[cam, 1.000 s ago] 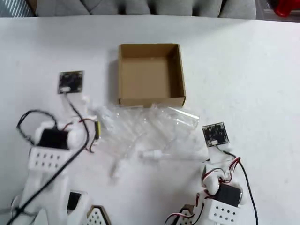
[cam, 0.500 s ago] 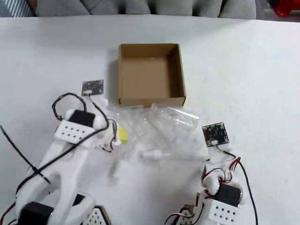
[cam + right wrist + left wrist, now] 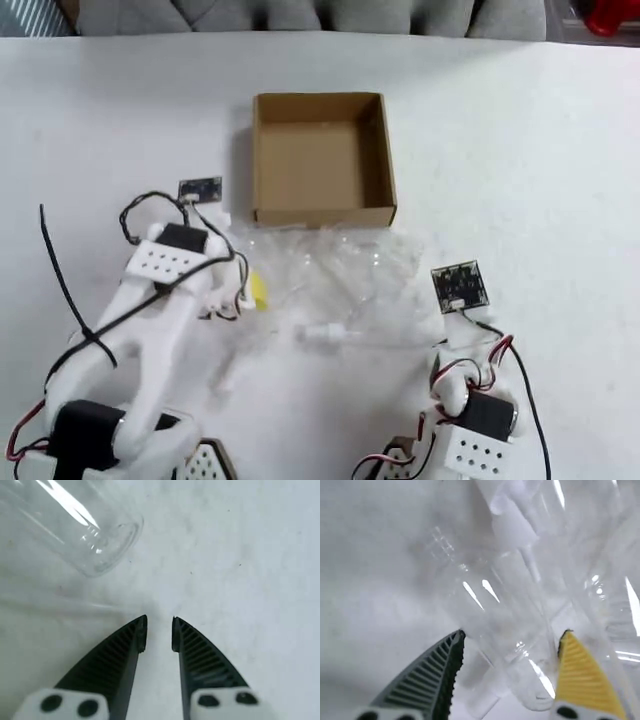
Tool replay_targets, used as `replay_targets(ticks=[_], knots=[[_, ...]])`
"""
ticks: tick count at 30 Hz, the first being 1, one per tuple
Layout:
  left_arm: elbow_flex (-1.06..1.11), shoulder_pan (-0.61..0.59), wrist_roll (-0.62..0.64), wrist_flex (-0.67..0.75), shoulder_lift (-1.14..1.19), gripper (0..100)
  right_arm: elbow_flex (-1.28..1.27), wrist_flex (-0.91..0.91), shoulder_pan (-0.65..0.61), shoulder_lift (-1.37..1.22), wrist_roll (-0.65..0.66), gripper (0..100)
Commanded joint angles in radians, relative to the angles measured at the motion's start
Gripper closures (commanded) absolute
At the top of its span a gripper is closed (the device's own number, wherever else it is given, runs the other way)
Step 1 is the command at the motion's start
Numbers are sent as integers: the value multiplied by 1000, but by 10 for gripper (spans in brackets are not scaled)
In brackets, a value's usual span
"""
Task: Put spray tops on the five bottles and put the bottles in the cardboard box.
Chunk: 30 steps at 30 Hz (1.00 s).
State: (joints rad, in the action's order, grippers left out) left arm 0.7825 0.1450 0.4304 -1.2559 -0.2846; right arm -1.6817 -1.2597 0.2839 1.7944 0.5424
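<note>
The clear bottles (image 3: pixel 345 262) lie in a heap on the white surface (image 3: pixel 520 150), just on the near side of the open cardboard box (image 3: pixel 325 215). A white spray top (image 3: pixel 325 332) lies at the heap's near edge. The left gripper (image 3: pixel 512 635) has its fingers apart, with bottles between them. The right gripper (image 3: pixel 158 620), fingers almost together and holding nothing, is over bare surface near one bottle's end (image 3: pixel 85 530).

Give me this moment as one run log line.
left pincer open, at pile of clear plastic bottles | right pincer almost shut, empty, above white table | brown cardboard box empty
</note>
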Motion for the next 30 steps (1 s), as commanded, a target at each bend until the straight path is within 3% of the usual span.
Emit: replay_targets(ticks=[1, 15, 30], knots=[[-28, -7, -14, 23, 33, 718, 6, 12, 5, 8, 11, 939], [-135, -139, -17, -44, 31, 718, 6, 10, 5, 8, 11, 939], [29, -131, -17, 147, 42, 721, 6, 8, 10, 8, 11, 942]])
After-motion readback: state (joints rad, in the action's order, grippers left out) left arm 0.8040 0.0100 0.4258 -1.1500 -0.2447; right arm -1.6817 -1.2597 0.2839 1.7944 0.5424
